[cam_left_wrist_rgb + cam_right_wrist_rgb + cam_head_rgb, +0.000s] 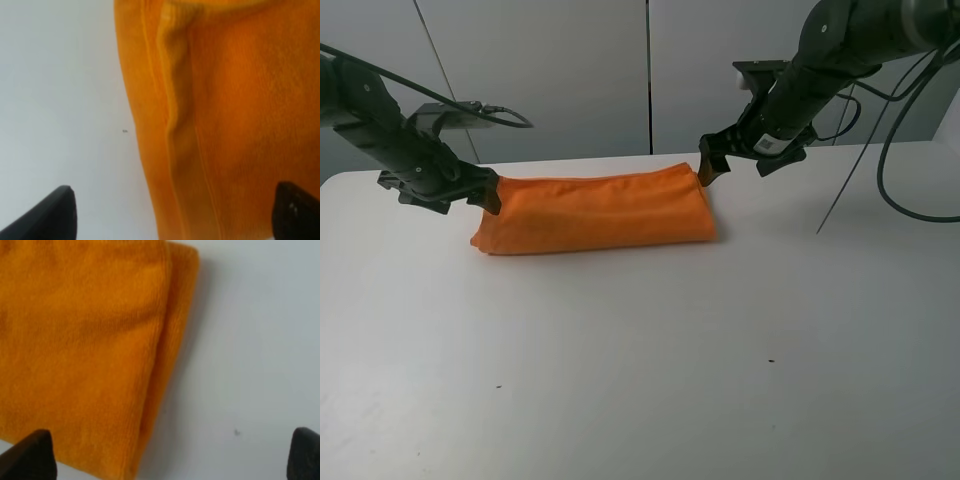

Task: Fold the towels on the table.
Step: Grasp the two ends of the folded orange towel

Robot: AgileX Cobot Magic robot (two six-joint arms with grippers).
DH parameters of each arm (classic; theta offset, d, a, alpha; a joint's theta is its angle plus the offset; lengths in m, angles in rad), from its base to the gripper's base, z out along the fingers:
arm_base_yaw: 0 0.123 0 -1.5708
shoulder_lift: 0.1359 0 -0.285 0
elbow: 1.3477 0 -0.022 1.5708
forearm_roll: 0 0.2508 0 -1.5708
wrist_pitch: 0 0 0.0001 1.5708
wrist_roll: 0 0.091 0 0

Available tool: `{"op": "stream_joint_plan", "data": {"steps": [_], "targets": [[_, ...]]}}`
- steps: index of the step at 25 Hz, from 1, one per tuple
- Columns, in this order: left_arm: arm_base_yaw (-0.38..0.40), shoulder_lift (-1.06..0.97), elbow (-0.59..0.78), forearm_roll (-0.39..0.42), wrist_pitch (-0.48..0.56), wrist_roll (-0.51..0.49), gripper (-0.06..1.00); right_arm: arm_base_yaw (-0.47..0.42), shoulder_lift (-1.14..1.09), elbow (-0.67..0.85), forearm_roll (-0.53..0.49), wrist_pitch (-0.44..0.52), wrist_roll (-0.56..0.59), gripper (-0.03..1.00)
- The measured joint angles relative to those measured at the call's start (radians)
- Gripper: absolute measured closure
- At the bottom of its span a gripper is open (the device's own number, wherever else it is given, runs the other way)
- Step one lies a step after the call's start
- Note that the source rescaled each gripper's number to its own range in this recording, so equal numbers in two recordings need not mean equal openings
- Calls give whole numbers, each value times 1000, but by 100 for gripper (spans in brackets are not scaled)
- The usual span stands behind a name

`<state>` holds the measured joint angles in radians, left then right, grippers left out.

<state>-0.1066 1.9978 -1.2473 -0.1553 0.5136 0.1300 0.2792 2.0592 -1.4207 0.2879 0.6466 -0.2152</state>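
Note:
The bright orange towel (595, 212) lies folded into a long band across the far middle of the white table (640, 360). My left gripper (490, 192) hovers at the towel's left end, open, with nothing between its fingers; its wrist view shows the towel's hemmed folds (220, 125) between two wide-apart fingertips (50, 215). At the towel's far right corner my right gripper (710, 165) is open and holds nothing. Its wrist view shows the towel's layered corner (90, 355) and bare table (250, 365) between the spread fingertips (30, 457).
Grey wall panels (570, 70) rise behind the table. Black cables (890, 150) hang from the right arm over the table's far right part. A few tiny dark specks (770, 361) dot the white top in front of the towel.

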Motion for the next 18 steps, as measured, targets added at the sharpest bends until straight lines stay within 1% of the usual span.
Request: {"op": "stream_joint_plan", "data": {"steps": [4,8,14,18], "targets": [[0,33,-20,-2,15,2,-5,0,29,0,67,4,3,-3],[2,61,-20,-7,15,2,-5,0,56,-2,101,0,3,-3],[2,119,-22,-27,13,-2,-5,0,104,-47,219,-10,3,-3],[4,134,-22,-31,10,-4,-5,0,127,-77,231,-10,3,-3]]}}
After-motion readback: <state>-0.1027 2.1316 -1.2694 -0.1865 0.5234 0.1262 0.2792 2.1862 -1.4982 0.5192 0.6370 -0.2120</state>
